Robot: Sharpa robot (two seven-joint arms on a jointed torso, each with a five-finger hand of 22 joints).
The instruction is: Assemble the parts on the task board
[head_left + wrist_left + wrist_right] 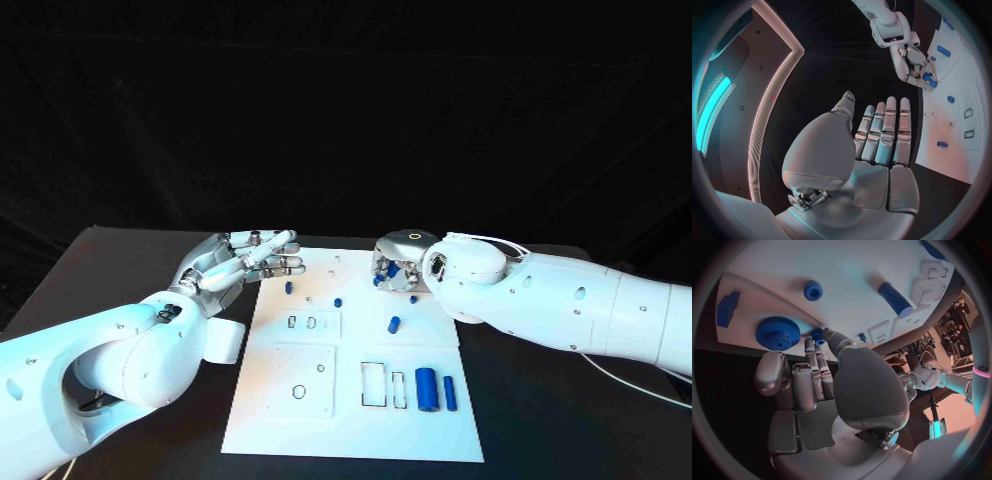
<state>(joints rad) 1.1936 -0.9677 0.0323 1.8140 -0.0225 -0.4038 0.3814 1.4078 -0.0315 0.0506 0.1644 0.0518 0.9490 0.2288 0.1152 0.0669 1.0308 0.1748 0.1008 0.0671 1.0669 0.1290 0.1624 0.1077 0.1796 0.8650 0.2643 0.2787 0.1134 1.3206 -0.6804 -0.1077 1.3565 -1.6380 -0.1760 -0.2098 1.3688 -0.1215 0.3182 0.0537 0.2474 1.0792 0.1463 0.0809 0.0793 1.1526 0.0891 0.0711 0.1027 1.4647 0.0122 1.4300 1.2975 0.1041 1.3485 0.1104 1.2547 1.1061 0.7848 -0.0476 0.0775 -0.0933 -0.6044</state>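
1. Your right hand (401, 268) hangs over the far right corner of the task board (346, 420), fingers pointing down. In the right wrist view its fingertips (819, 335) meet a small blue gear (819, 333). Whether the peg is actually pinched or only touched, you cannot tell from here.
2. Your left hand (245, 258) holds nothing. Its fingers are straight and slightly apart, and it hovers at the board's far left corner, just off the white plate.
3. Near the right hand, the right wrist view shows a blue gear (777, 332), a round blue knob (813, 290) and a blue cylinder (895, 298) on the board.
4. Further out, toward the near edge, a thick blue pin (426, 387) and a thinner blue bar (450, 393) lie beside empty rectangular slots (374, 384).
5. The step looks like picking or seating that small gear. Most parts appear unplaced, so the task seems early.
6. Next, confirm the hold, then lift straight up and clear of the larger gear before moving to a matching slot.
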